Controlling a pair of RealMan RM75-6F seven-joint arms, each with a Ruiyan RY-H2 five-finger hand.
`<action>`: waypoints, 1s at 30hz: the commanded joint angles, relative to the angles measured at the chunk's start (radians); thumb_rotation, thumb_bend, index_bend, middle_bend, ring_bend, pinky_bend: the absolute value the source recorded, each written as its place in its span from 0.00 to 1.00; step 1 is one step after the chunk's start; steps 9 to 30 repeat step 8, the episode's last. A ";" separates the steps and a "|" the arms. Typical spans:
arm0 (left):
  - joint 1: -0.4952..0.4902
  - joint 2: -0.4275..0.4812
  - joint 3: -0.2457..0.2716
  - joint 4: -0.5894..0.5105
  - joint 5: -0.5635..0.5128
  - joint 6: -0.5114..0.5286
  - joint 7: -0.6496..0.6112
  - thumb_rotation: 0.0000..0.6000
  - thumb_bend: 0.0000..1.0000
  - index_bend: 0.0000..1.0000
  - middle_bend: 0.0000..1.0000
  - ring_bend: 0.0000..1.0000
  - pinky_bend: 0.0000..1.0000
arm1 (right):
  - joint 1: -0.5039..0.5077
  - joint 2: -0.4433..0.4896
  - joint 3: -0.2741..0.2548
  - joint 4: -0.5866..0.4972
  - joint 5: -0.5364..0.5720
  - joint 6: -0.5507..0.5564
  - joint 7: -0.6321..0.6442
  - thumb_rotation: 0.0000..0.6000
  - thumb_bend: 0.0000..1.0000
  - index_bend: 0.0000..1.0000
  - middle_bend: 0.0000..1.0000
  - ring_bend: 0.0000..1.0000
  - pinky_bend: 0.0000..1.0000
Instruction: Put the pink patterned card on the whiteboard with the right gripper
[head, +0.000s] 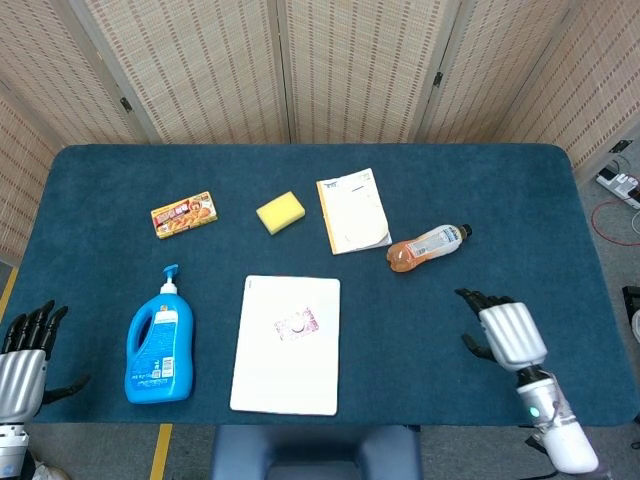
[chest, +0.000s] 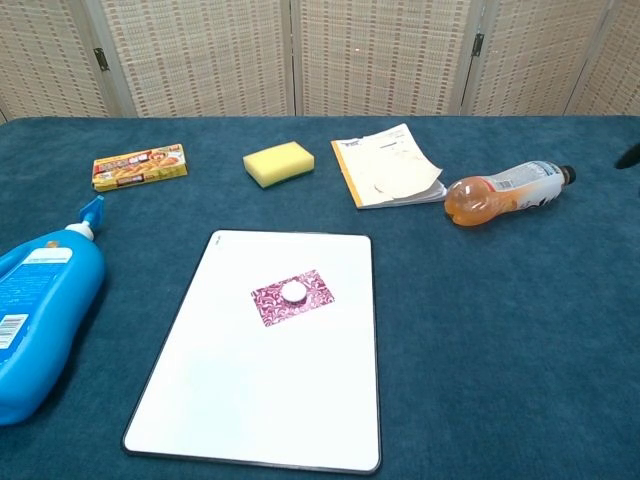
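Left robot hand (head: 22, 352) is sitting at the near left edge of the dark blue cloth-covered table (head: 500, 200), fingers spread, holding nothing. Next to it a blue plastic pump bottle (head: 160, 345) is lying flat, with a red-and-yellow food box (head: 184, 214) farther back. A yellow rectangular sponge (head: 280, 212) is lying behind the white rectangular whiteboard (head: 260, 375). The pink patterned card (chest: 292, 296) is lying flat on the whiteboard, a little above its middle, with a small white round piece on top (looks like a magnet, cannot be sure). Nothing is touching the card.

Further right, a white paper booklet with a yellow edge (head: 353, 210) and an orange-drink plastic bottle on its side (head: 427, 247) are resting well apart from the board. Right robot hand (head: 507, 333) is hanging over the table's near right part, well apart from the whiteboard, fingers loosely curled and apart, gripping nothing.

Judging by this: the placing step is looking done, the card is on target. Next move is probably just parking the right arm clear of the bottle; no re-grasp seems needed.
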 joint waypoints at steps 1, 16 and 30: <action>0.003 -0.012 -0.006 -0.019 -0.006 0.014 0.022 1.00 0.17 0.04 0.00 0.00 0.00 | -0.091 0.027 -0.029 0.082 -0.072 0.077 0.079 0.90 0.33 0.11 0.14 0.18 0.01; 0.004 -0.006 -0.003 -0.024 0.013 0.027 0.026 1.00 0.17 0.04 0.00 0.00 0.00 | -0.185 0.069 0.009 0.128 -0.133 0.188 0.157 0.89 0.33 0.09 0.11 0.13 0.00; 0.004 -0.006 -0.003 -0.024 0.013 0.027 0.026 1.00 0.17 0.04 0.00 0.00 0.00 | -0.185 0.069 0.009 0.128 -0.133 0.188 0.157 0.89 0.33 0.09 0.11 0.13 0.00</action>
